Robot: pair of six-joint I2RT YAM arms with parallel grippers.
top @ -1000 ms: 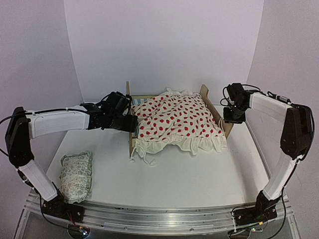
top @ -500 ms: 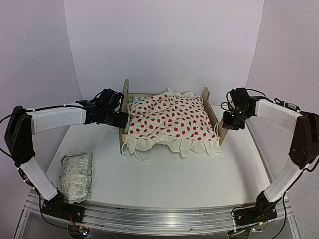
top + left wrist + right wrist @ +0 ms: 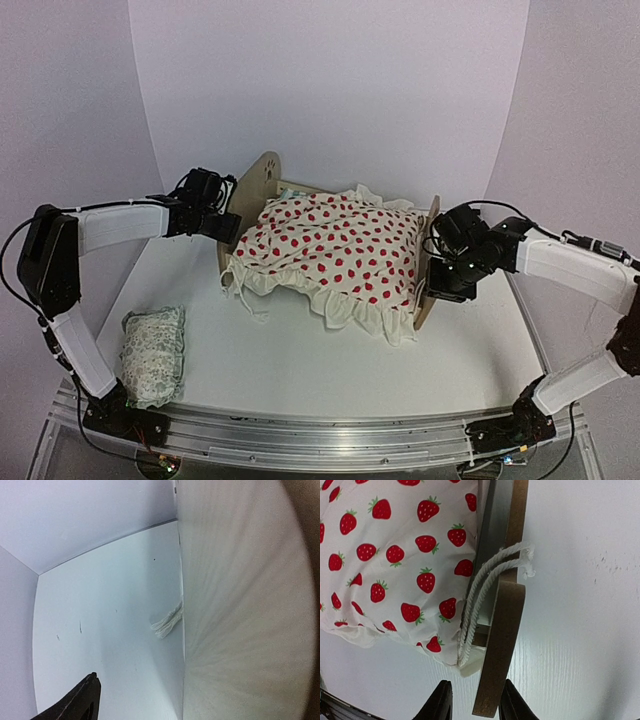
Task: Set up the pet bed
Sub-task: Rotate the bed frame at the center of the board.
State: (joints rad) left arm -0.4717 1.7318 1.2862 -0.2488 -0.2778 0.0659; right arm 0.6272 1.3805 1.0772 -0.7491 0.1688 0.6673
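Observation:
The pet bed stands at an angle on the table. Its rounded headboard [image 3: 262,178] with the paw-print cutout is at the back left and its lower footboard [image 3: 428,272] at the right. A cream blanket [image 3: 335,250] with red strawberries covers the top and hides nearly all of the mattress. My left gripper [image 3: 225,224] is open and straddles the headboard; one finger [image 3: 82,702] shows. My right gripper [image 3: 477,701] is open and straddles the end of the footboard [image 3: 502,630]. Its right finger is against the wood and its left finger stands apart.
A small green-patterned pillow [image 3: 155,352] lies at the near left, close to the left arm's base. The blanket's white cord [image 3: 485,585] loops over the footboard, and another cord end [image 3: 167,622] hangs by the headboard. The ruffled hem [image 3: 360,315] droops onto the table.
The bed has swung clockwise: the headboard end went back and left, the footboard end came nearer. Both grippers moved with it, the right one staying at the footboard.

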